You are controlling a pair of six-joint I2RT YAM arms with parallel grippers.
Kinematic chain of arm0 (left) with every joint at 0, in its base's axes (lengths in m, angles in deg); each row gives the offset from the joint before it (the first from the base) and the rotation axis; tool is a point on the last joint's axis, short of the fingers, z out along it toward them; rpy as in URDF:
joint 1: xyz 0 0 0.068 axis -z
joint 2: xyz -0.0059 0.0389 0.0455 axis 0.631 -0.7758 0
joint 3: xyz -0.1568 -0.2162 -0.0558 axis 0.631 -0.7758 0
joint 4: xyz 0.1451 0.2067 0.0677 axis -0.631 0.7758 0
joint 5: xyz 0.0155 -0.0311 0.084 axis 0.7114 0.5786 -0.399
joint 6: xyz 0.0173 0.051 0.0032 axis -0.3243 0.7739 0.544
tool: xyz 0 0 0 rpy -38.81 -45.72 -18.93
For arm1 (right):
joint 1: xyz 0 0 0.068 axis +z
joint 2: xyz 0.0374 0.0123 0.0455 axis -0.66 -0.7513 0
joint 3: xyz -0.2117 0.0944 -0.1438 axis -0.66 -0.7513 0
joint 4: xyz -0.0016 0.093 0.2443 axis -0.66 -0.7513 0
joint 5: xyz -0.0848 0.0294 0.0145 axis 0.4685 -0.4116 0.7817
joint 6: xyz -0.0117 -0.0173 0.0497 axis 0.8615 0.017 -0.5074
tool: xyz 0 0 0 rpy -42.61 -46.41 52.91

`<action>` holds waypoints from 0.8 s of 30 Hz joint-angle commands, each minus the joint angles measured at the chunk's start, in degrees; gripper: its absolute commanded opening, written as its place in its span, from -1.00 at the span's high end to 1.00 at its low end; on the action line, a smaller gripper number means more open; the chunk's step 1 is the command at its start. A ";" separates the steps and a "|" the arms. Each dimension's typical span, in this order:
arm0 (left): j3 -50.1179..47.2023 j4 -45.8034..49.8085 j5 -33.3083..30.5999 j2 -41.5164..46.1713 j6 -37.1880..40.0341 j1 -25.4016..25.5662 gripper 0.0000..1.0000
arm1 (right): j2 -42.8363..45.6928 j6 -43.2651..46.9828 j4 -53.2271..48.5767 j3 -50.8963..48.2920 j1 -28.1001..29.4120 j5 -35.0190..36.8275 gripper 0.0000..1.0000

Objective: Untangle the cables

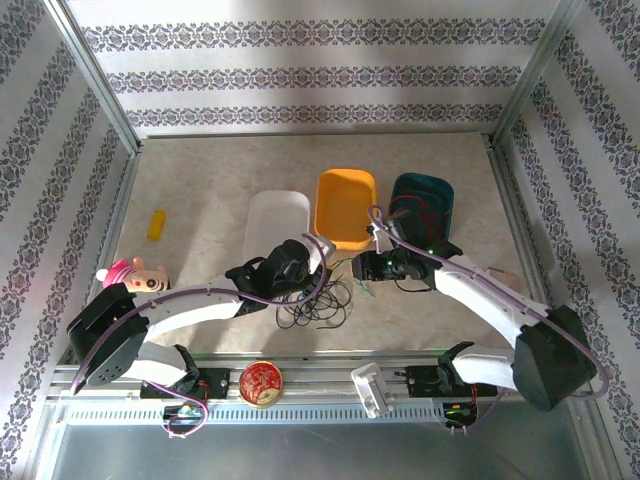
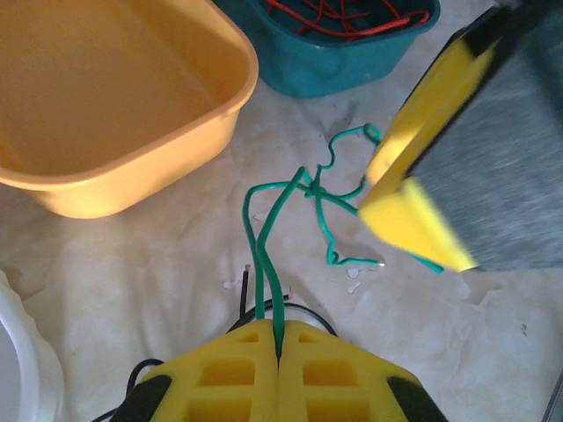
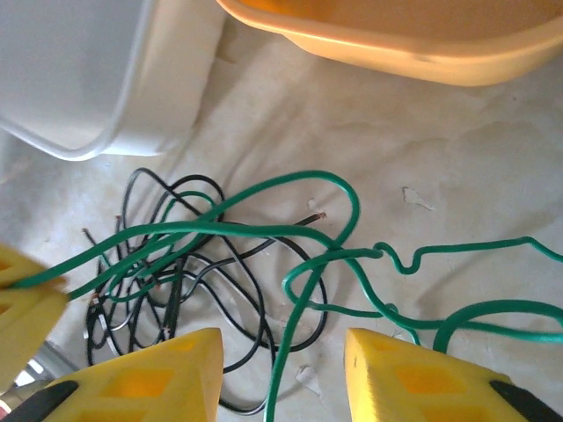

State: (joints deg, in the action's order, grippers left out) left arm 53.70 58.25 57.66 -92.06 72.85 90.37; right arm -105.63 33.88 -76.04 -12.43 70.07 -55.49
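Holding a green cable (image 3: 229,229) beside black cables (image 3: 249,294)
Left gripper (image 2: 279,352) fingers clamped on it; right gripper (image 3: 283,369) fingers apart, straddling it

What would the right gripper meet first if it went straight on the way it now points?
Likely the green cable: a strand runs up through the open jaws of the right gripper and loops just ahead. Past that lies table, then the yellow bin; depth is unclear from the wrist view.
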 commanded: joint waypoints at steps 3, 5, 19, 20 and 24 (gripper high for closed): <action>1.39 -1.87 0.31 0.54 -0.56 -0.48 1.00 | -5.86 -0.80 -0.11 4.64 0.58 2.33 0.19; 1.11 -2.69 1.08 0.83 -0.86 -0.44 1.00 | -7.76 -1.42 -0.19 5.90 0.58 3.98 0.19; -2.73 -6.14 -5.19 7.88 -4.48 -0.46 1.00 | -15.45 -3.98 -1.02 8.82 0.32 11.00 0.26; -2.56 -4.80 -6.64 8.24 -4.12 -0.50 1.00 | -14.68 -3.92 -0.07 7.99 -0.27 9.64 0.26; -2.73 -3.07 -9.76 8.67 -3.88 -0.53 1.00 | -10.18 -3.11 1.33 4.78 -2.47 7.59 0.25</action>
State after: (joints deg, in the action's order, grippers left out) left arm 51.25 54.97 52.38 -84.65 69.77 90.37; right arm -119.34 30.85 -74.53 -5.66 69.02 -47.60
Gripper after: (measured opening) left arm 0.038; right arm 0.376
